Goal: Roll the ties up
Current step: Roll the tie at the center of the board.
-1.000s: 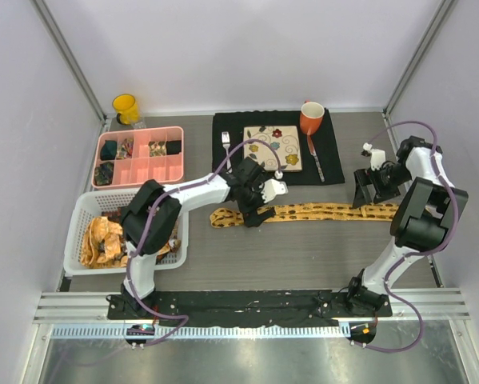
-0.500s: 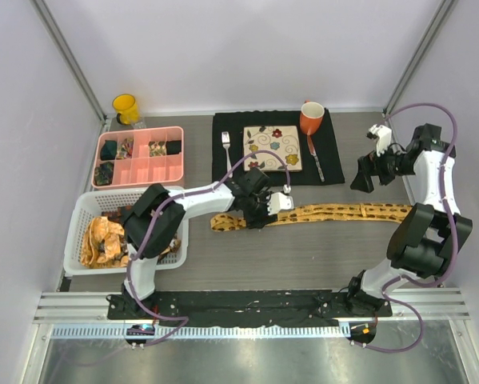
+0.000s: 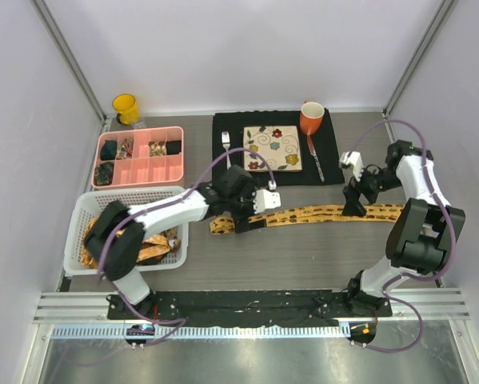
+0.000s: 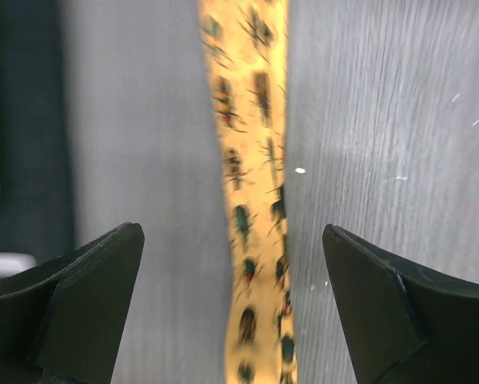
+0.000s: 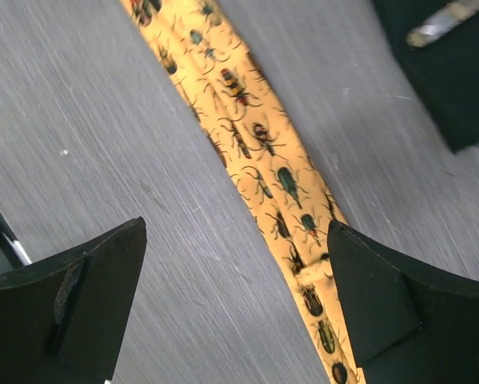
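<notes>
Your left gripper (image 4: pixel 233 276) and right gripper (image 5: pixel 236 298) both hang spread wide above the tie (image 3: pixel 319 213) lying flat on the table (image 3: pixel 303 258), which looks limp, light and slippery, so pinch one end.

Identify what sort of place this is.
Probably a lab cell staged as a home table: plain white enclosure walls, black placemat under a floral square plate, white plastic basket holding mustard-yellow ties.

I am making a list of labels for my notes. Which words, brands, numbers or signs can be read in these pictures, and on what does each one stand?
No text can be read anywhere.
The tie bears only a beetle pattern, no letters.
The tile shows only flowers.
The orange mug and the yellow mug show no print that can be made out.
</notes>
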`<state>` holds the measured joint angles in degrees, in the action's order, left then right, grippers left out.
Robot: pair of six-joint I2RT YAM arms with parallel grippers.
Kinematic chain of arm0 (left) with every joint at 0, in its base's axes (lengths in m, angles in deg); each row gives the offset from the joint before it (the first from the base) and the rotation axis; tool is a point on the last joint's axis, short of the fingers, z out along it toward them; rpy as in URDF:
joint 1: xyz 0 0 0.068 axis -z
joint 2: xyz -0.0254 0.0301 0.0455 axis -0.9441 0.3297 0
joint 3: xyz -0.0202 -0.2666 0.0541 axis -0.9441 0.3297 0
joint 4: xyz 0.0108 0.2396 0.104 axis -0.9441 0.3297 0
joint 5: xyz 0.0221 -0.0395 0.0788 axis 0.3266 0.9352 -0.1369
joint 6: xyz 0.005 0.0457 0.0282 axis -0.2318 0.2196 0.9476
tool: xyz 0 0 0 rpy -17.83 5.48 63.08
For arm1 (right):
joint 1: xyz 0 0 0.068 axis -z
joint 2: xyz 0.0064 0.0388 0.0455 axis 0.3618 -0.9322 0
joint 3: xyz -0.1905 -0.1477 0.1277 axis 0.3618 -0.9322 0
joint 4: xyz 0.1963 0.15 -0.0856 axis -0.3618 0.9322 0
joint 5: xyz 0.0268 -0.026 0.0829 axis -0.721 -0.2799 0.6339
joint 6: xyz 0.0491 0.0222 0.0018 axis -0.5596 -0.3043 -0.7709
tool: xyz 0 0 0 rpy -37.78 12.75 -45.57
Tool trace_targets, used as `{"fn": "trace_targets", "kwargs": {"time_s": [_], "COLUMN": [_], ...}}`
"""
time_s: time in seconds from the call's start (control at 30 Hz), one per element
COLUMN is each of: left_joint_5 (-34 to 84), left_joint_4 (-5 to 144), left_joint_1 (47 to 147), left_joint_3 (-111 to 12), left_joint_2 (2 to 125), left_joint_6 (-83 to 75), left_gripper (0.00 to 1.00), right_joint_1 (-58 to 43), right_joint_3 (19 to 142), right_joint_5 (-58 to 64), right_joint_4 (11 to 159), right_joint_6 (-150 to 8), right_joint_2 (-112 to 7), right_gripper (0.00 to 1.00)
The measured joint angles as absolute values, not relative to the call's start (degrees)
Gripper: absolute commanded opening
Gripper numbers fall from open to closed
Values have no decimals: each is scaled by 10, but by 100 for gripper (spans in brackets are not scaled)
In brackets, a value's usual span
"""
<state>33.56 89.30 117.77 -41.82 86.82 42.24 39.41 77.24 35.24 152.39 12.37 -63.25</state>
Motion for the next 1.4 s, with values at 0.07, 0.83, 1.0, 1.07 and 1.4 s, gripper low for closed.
{"fn": "trace_targets", "kwargs": {"time_s": [0.07, 0.83, 1.0, 1.07, 1.4], "left_joint_5": [341, 272, 260, 259, 320], "left_joint_4": [884, 834, 870, 890, 933], "left_joint_1": [1168, 1140, 1129, 1116, 1078], "left_joint_3": [-404, -261, -243, -240, -261], "left_joint_2": [806, 454, 451, 461, 627], "left_joint_6": [407, 309, 312, 312, 368], "left_gripper": [100, 94, 78, 70, 82], "right_joint_1": [370, 237, 230, 226, 218], "right_joint_3": [741, 675, 634, 610, 522], "right_joint_5": [329, 198, 187, 182, 160], "right_joint_4": [1509, 1348, 1310, 1299, 1236], "right_joint_6": [143, 233, 232, 226, 198], "right_joint_2": [-623, -721, -691, -669, -585], "right_gripper": [100, 86, 69, 64, 45]}}
